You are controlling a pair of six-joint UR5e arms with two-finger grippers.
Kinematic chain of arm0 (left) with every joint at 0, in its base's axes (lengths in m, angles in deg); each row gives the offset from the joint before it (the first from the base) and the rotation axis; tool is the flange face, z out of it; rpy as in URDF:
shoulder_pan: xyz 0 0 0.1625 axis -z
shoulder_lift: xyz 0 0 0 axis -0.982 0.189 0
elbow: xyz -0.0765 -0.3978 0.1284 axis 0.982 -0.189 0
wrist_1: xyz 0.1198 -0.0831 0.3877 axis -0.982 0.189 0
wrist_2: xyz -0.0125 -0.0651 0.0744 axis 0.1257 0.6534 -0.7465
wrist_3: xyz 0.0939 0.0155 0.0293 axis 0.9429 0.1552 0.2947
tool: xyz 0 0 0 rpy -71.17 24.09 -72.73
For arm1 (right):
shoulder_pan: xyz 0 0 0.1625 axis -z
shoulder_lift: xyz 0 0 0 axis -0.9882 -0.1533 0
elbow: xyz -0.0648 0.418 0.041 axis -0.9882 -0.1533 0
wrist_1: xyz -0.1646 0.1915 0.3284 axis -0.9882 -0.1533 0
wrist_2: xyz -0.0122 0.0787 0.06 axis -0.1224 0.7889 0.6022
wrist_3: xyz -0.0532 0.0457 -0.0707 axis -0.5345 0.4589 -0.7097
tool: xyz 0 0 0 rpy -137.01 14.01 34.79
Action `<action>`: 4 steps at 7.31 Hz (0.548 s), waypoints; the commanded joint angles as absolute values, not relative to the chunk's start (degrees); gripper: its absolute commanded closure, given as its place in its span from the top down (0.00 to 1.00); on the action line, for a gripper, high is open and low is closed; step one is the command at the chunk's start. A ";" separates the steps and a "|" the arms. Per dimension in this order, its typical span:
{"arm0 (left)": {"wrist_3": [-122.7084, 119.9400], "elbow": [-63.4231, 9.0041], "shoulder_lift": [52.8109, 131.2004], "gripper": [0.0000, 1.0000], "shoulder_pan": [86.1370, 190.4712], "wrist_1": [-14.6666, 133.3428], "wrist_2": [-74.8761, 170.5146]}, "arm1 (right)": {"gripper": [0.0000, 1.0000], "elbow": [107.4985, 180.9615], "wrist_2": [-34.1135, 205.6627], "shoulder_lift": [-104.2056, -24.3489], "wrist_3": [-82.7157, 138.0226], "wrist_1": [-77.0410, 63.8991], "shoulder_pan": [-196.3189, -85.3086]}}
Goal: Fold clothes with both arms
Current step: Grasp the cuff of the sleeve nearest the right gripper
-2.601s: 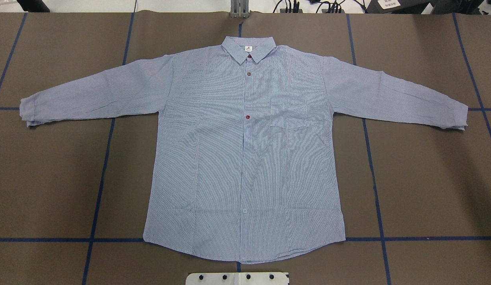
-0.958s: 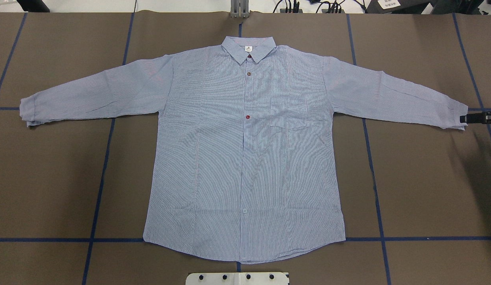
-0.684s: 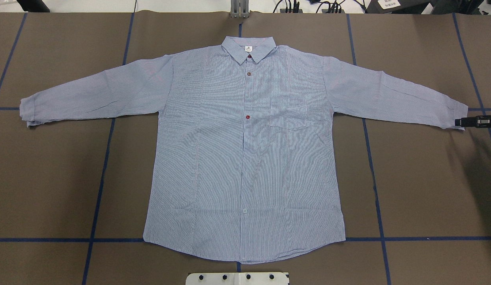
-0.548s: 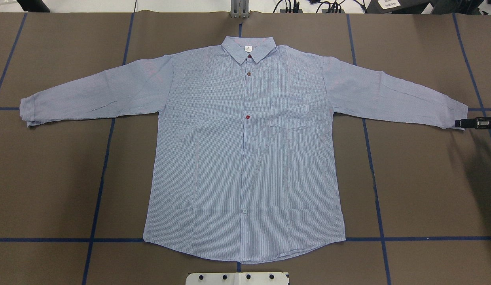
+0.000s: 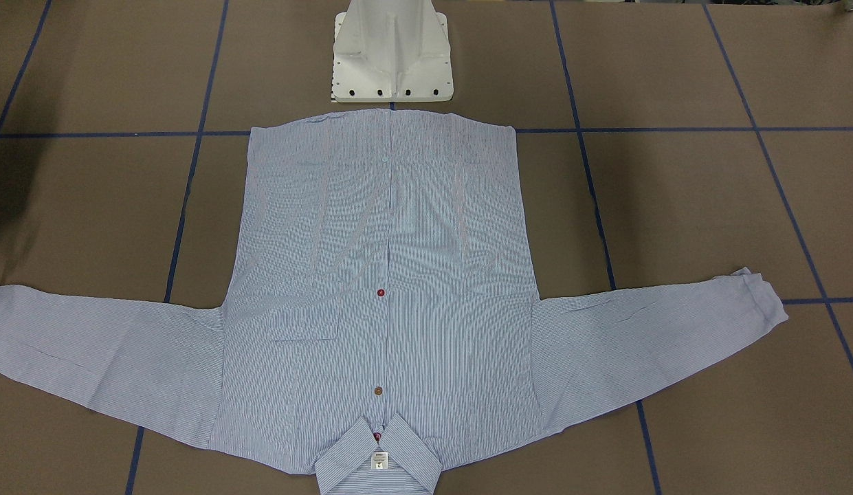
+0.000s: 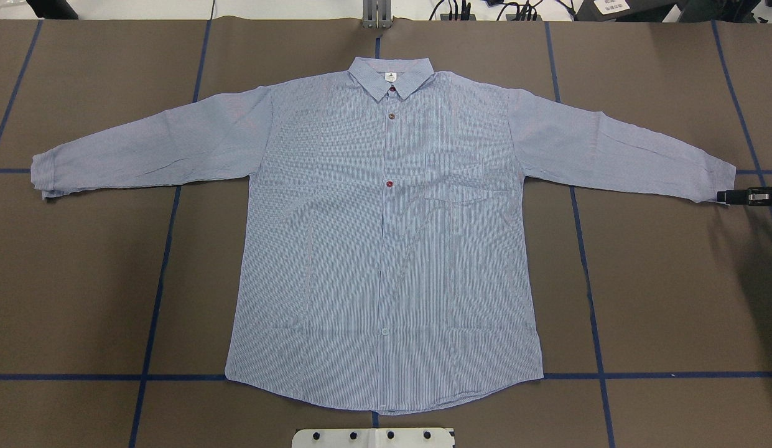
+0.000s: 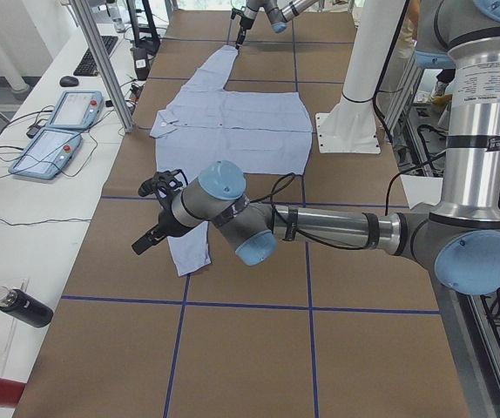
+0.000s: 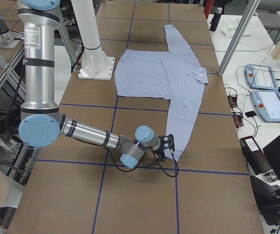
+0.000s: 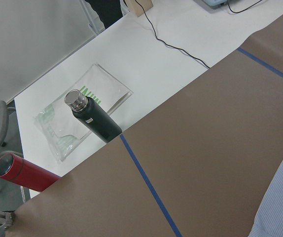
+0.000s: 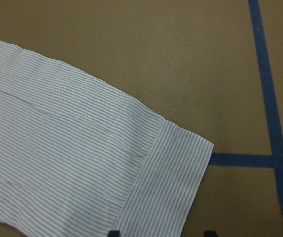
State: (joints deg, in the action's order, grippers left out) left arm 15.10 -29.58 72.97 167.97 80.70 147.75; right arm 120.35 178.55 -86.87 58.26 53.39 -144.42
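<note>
The black right gripper, jaws apart, sits at the cuff of the light blue striped button-up shirt lying flat on the brown table. Sleeve fold seems barely begun; next, probably pinch that cuff.

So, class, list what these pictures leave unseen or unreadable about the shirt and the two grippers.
Left gripper: seen only in the exterior left view, large and in the foreground; open or shut cannot be told.
Right gripper: cut off by the overhead view's right edge; its wrist view shows only two fingertips at the bottom edge, so contact with the cuff is unclear.
Collar label: print too small in every view.
</note>
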 commanded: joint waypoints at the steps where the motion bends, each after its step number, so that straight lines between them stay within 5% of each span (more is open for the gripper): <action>1: 15.10 -29.49 72.94 1.00 167.97 80.70 147.75 | 0.59 120.32 178.07 -86.84 58.35 53.39 -143.85; 3: 15.10 -29.41 72.94 1.00 167.97 80.70 147.75 | 0.28 120.58 178.07 -86.32 60.27 53.48 -143.41; 4: 15.10 -29.40 72.94 1.00 167.97 80.70 147.75 | 0.03 120.84 178.15 -85.88 60.72 53.48 -143.23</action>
